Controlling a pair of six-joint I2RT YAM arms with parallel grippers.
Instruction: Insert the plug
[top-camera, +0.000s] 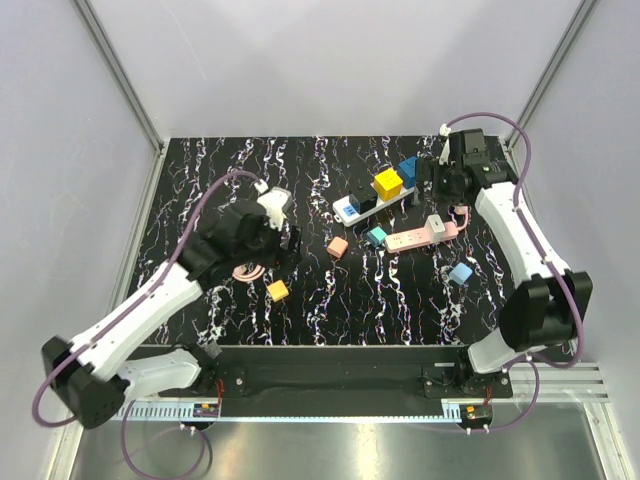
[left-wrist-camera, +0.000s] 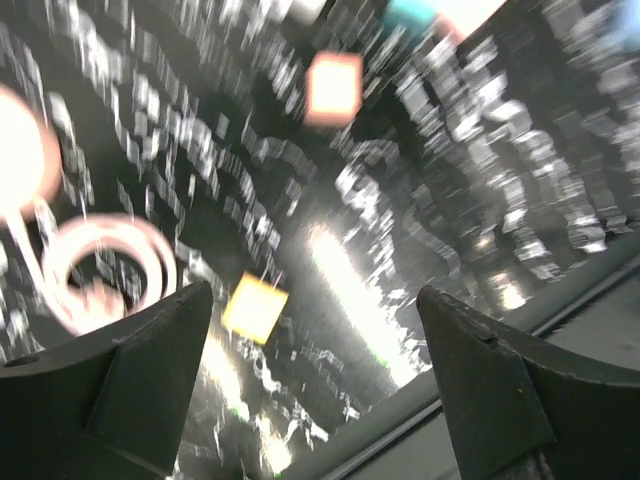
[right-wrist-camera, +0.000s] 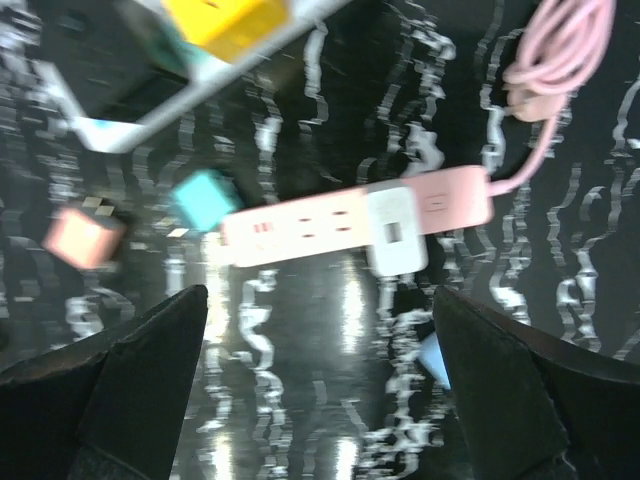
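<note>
Your right gripper (right-wrist-camera: 318, 300) hangs with its fingers spread wide and nothing between them; the white plug (right-wrist-camera: 395, 232) sits in the pink power strip (right-wrist-camera: 300, 228) on the table ahead of those fingers, apart from them; your left gripper (left-wrist-camera: 315, 295) is likewise spread and empty, well apart from that plug, near a coiled pink cord (left-wrist-camera: 100, 265). You have two power strips, the pink one and a white power strip (top-camera: 345, 210) carrying a yellow cube (top-camera: 388, 183); four loose cubes lie around them: a pink cube (top-camera: 337, 247), a teal cube (top-camera: 376, 236), an orange cube (top-camera: 277, 290) and a light blue cube (top-camera: 460, 272).
</note>
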